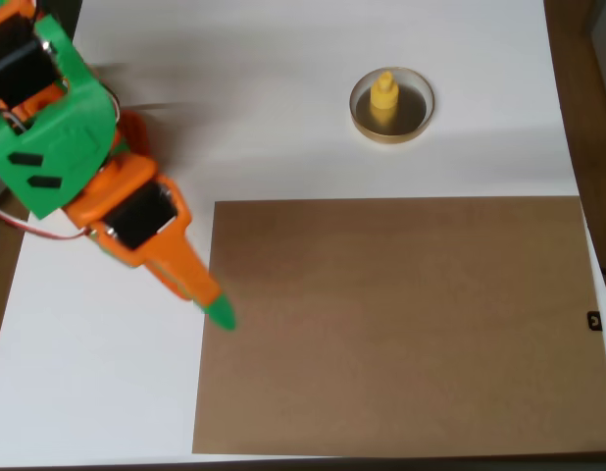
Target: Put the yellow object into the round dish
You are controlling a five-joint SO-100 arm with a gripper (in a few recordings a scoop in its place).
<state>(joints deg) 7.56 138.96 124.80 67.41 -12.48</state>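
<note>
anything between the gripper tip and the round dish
In the overhead view the stretch is bare: just a corner of the brown board and white table between gripper and round dish, with the yellow object inside it.

- The yellow object is a small piece of bright yellow plastic with a wider round base and a narrower knob on top.
- In the overhead view it stands upright inside the round dish, knob uppermost, resting on the dish's floor.
- It sits slightly left of the dish's centre and toward the upper part, close to the rim there.
- The round dish is small and shallow, with a tan, golden rim and a dark brownish inside, a few times wider than the yellow piece.
- The dish lies flat on the white counter, in the upper right part of the picture, just above the top edge of the brown board and apart from it.
</note>
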